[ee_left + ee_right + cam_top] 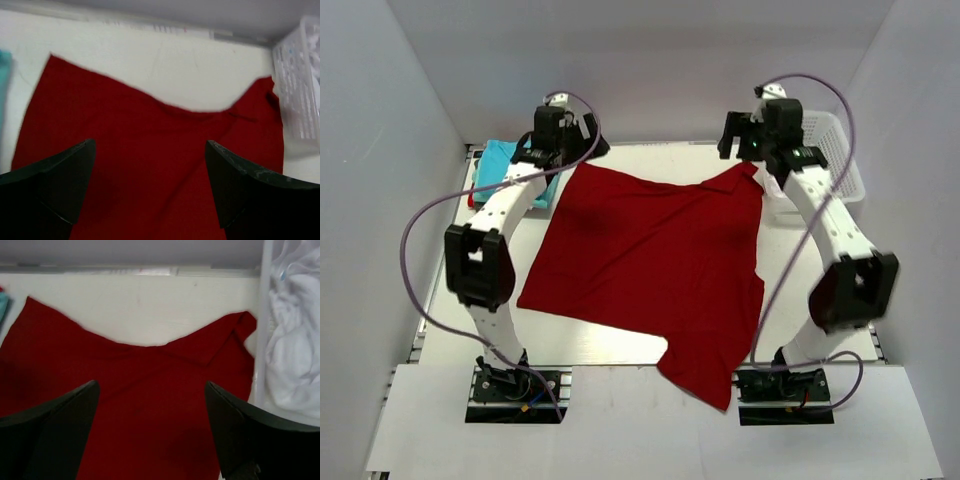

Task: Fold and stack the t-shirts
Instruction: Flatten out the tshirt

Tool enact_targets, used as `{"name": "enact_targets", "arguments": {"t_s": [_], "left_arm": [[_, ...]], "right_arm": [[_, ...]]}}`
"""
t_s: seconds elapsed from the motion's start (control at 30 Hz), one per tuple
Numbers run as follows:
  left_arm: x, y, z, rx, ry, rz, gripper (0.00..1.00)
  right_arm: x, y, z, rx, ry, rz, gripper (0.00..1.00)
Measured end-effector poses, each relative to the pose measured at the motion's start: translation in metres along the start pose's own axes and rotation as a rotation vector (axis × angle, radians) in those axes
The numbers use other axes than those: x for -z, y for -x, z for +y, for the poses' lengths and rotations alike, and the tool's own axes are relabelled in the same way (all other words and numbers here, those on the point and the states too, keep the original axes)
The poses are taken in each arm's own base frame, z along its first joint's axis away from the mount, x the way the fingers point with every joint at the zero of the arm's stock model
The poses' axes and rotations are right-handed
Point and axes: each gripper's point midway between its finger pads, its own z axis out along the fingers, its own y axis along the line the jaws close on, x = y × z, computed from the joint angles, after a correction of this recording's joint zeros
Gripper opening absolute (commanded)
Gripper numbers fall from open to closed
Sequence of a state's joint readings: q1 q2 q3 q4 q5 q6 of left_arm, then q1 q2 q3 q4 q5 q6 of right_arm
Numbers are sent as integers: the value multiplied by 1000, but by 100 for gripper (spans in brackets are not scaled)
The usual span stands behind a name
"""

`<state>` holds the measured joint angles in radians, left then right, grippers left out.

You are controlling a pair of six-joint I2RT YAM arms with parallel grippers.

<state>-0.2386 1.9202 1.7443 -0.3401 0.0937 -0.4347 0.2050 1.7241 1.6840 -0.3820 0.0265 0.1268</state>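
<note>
Top external view first, starting from where I stand by the arm bases: the dark red t-shirt (650, 260) lies spread over the middle of the white table (610, 350), mostly flat, with one loose corner reaching toward the near edge, just beside the base of the right arm. The rest of it fans out away from me, with the upper right corner slightly bunched and turned over near the far right.

Both arms stretch over to the far side of the table, one along each flank of the red cloth. Seen from the left wrist, the left gripper (149, 145) hangs above the shirt with its two dark fingers (60, 175) spread wide and nothing between them but red fabric below. The right gripper (150, 385) is the same in its own wrist view: fingers (240, 425) set far apart and gripping nothing (whether either one touches the cloth I cannot tell).

Further back, at the far left corner, a folded turquoise t-shirt (505, 165) rests on the table, partly hidden under the left arm and just beside the red shirt's far left corner. At the far right stands a white mesh basket (835, 150), right next to the red shirt's turned-over corner; the right wrist view shows crumpled white cloth (295, 350) inside it.
</note>
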Motion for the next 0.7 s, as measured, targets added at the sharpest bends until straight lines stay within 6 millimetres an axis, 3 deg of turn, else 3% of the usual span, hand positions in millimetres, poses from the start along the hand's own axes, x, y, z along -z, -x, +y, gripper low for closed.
{"name": "enact_targets", "arguments": {"t_s": [0.07, 0.13, 0.33, 0.43, 0.57, 0.7], "left_arm": [[19, -22, -3, 7, -22, 49, 100], [32, -47, 2, 20, -23, 99, 100], [46, -140, 38, 73, 53, 317, 100], [53, -179, 52, 95, 94, 417, 100], [49, -200, 61, 111, 131, 474, 100], [45, -228, 80, 137, 206, 550, 100]], "right_arm": [[30, -15, 8, -49, 33, 8, 90], [53, -47, 8, -108, 26, 54, 90], [111, -186, -36, -285, -240, 332, 90], [131, -234, -52, -352, -339, 437, 90], [137, -265, -52, -384, -327, 531, 90], [122, -255, -26, -375, -146, 520, 90]]}}
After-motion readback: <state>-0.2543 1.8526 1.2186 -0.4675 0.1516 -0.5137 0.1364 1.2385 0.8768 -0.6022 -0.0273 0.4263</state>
